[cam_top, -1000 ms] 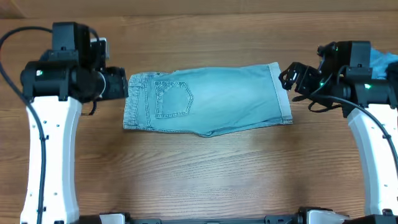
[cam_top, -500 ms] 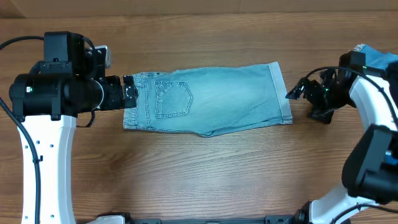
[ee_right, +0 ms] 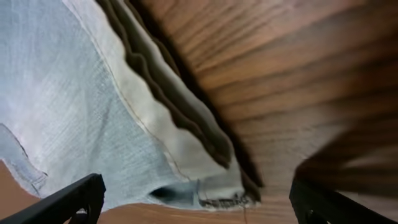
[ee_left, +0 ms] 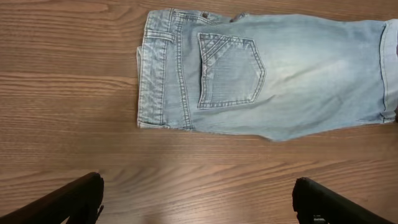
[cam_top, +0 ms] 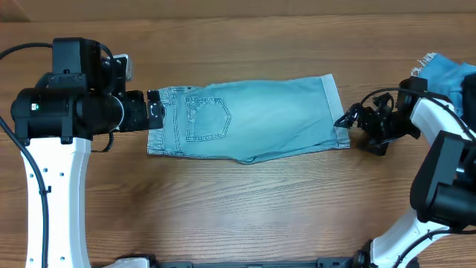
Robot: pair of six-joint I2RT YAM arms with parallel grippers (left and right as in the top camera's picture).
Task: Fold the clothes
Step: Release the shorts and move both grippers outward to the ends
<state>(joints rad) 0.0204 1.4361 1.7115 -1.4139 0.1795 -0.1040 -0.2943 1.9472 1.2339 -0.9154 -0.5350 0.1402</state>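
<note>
— What do the things lie on?
— A brown wood-grain surface (cam_top: 238, 216), bare along the near side.
— The clothes?
— Pale jeans (cam_top: 249, 119) lie folded flat at mid-surface, waistband to the left and pocket up.
— And each tool?
— The left tool (cam_top: 154, 112) is high above the table, spread wide and empty. The right tool (cam_top: 343, 119) is at the cuff end, equally wide, gripping nothing, with the stacked hems just ahead. Far right lies darker denim (cam_top: 446, 71), frayed white.
</note>
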